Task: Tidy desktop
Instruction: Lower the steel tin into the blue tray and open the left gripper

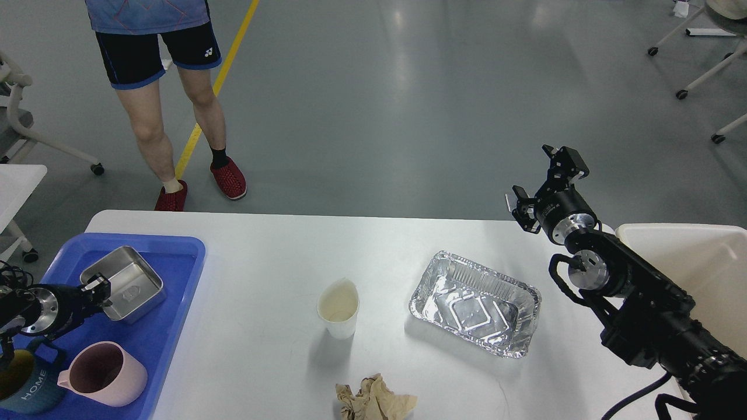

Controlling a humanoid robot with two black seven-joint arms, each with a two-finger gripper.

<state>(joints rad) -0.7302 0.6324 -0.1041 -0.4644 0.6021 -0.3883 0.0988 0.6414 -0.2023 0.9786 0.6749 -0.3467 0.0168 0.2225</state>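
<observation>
The white desktop (pixel 262 256) holds a white paper cup (pixel 338 307), an empty foil tray (pixel 475 303) and a crumpled brown paper (pixel 373 400) at the front edge. A blue tray (pixel 157 344) at the left holds a square steel container (pixel 124 283), a pink mug (pixel 105 373) and a dark blue mug (pixel 23 392). My left gripper (pixel 97 290) is opening at the steel container's near-left rim; the container lies flat in the tray. My right gripper (pixel 547 179) is open and empty, raised over the desktop's far right edge.
A cream bin (pixel 706 262) stands at the right, behind my right arm. A person (pixel 157 76) stands beyond the far left edge of the desktop. Wheeled chair legs (pixel 694 76) are far back right.
</observation>
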